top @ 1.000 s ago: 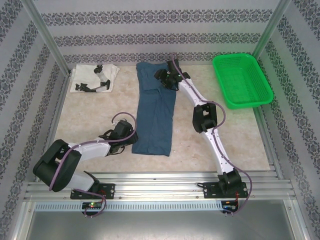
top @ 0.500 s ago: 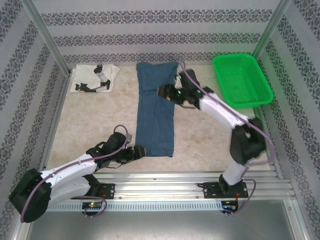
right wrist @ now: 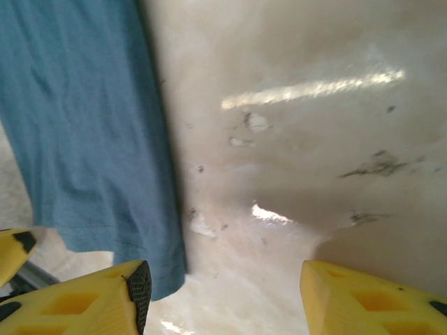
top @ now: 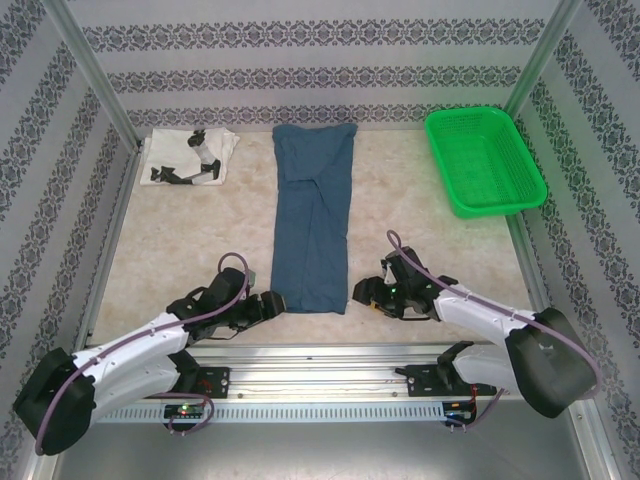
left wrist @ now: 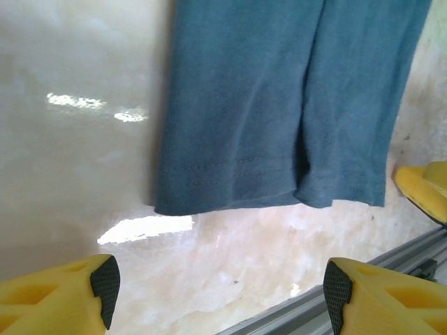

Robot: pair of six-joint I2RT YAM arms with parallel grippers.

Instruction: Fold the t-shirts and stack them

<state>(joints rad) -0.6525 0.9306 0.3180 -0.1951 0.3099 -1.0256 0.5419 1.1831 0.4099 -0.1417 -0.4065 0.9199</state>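
Now | right claw (top: 362, 296) back beside blue shirt (top: 315, 215) hem | left claw (top: 280, 303) spread wider

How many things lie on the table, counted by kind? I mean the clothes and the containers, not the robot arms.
T-shirts: 2 (dark blue t-shirt, white t-shirt)
Baskets: 1 (green basket)
Total: 3

Teal-blue shirt (top: 314, 225), black-printed white shirt (top: 172, 150), green basket (top: 485, 160)
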